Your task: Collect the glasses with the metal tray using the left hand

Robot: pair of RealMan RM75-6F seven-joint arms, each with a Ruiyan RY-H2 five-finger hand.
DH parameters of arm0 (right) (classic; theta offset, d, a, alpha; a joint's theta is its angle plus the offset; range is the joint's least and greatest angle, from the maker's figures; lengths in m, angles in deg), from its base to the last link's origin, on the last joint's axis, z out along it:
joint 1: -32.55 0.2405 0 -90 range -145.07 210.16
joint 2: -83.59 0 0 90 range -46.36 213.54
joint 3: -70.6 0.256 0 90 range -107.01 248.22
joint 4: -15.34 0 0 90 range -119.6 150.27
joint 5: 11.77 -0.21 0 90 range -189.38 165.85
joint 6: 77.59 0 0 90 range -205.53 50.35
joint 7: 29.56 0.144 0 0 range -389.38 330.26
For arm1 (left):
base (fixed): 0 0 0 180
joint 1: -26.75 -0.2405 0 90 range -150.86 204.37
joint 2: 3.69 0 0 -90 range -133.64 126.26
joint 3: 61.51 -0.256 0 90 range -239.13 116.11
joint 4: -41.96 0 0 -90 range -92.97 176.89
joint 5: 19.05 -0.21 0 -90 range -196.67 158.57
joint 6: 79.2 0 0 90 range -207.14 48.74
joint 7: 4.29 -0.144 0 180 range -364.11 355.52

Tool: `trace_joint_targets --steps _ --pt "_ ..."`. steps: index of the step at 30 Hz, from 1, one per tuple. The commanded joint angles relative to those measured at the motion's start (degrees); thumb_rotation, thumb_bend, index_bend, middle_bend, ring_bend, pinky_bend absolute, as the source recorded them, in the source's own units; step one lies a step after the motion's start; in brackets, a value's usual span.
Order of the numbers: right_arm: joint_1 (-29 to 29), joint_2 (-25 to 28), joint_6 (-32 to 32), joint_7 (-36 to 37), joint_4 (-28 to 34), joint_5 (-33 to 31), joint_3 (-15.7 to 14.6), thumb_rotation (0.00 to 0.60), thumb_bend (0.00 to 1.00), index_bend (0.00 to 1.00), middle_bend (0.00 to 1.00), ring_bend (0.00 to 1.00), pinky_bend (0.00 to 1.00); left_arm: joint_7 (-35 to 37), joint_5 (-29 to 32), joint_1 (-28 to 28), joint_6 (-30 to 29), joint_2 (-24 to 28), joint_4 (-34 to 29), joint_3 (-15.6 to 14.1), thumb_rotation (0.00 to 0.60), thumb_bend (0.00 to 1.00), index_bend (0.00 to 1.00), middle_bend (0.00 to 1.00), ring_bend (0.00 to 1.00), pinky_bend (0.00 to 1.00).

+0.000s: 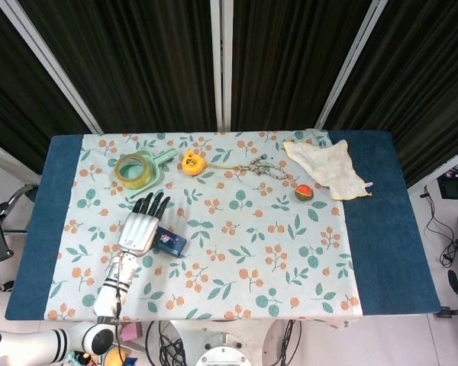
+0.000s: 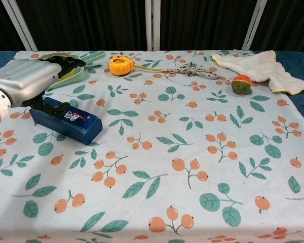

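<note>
A long dark blue box (image 1: 169, 242) (image 2: 68, 120) with a printed label lies on the floral tablecloth at the left. I cannot tell what is inside it. My left hand (image 1: 140, 228) (image 2: 28, 80) hovers over the box's left end with its fingers stretched out flat toward the far side. The dark fingertips (image 2: 43, 105) under the palm touch the box's top edge, but nothing is gripped. My right hand shows in neither view.
A green tray (image 1: 154, 166) (image 2: 90, 56) with a tape roll (image 1: 133, 168) sits just beyond the left hand. Further right lie a yellow tape measure (image 1: 191, 162) (image 2: 119, 65), a rope (image 1: 259, 169) (image 2: 195, 70), a small ball (image 1: 304, 192) (image 2: 240, 84) and a white cloth (image 1: 328, 169) (image 2: 263, 65).
</note>
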Motion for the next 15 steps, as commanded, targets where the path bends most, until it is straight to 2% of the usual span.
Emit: trace_joint_targets --steps 1,6,8,15 --pt "-0.05 0.02 0.16 0.03 0.03 0.06 0.02 0.600 0.29 0.00 0.00 0.00 0.00 3.15 -3.11 -0.73 -2.25 -0.80 1.80 0.04 0.600 0.30 0.00 0.00 0.01 0.14" --pt "-0.07 0.27 0.54 0.21 0.37 0.20 0.19 0.600 0.29 0.00 0.00 0.00 0.00 5.16 -4.74 -3.27 -6.05 1.65 -1.07 -0.08 0.600 0.17 0.00 0.00 0.01 0.14" --pt "-0.06 0.43 0.73 0.37 0.51 0.48 0.17 0.600 0.29 0.00 0.00 0.00 0.00 9.22 -6.52 -5.43 -8.01 4.47 -3.36 -1.09 0.600 0.16 0.00 0.00 0.01 0.14" --pt "0.44 0.75 0.63 0.43 0.55 2.64 -0.79 0.600 0.28 0.00 0.00 0.00 0.00 27.23 -10.10 -15.72 -12.06 17.50 -7.44 -9.13 0.588 0.15 0.00 0.00 0.01 0.14"
